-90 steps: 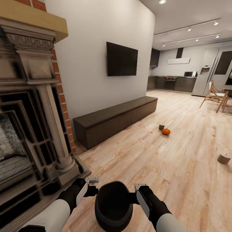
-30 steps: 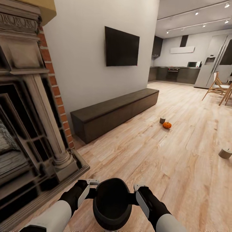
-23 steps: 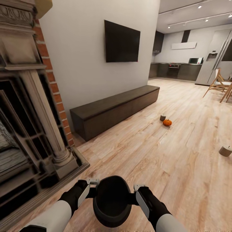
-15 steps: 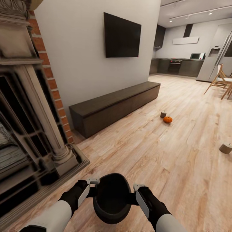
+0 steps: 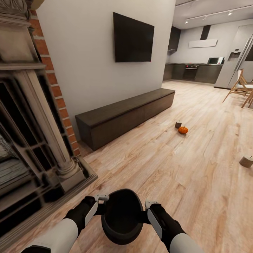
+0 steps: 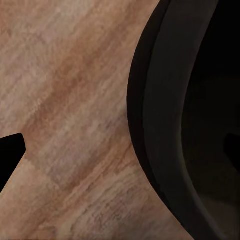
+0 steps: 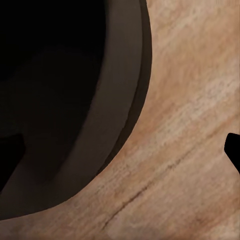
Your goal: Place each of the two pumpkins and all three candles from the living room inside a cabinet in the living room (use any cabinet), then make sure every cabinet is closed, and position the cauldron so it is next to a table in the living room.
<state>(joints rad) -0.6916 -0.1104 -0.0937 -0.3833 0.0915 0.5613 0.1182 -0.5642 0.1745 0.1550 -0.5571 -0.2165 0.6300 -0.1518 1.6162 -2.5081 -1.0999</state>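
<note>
Grippers clamp cauldron rim

We are carrying a matte black cauldron over a floor of pale honey-toned planks streaked with darker grain. Our arms are showing black sleeves and white casings, with a light grey left claw and right claw. A dark brown cabinet is lining a plain grey wall, a black television above it. One bright orange pumpkin is sitting beside a grey-beige candle. Red brick is edging a dark grey fireplace.
</note>
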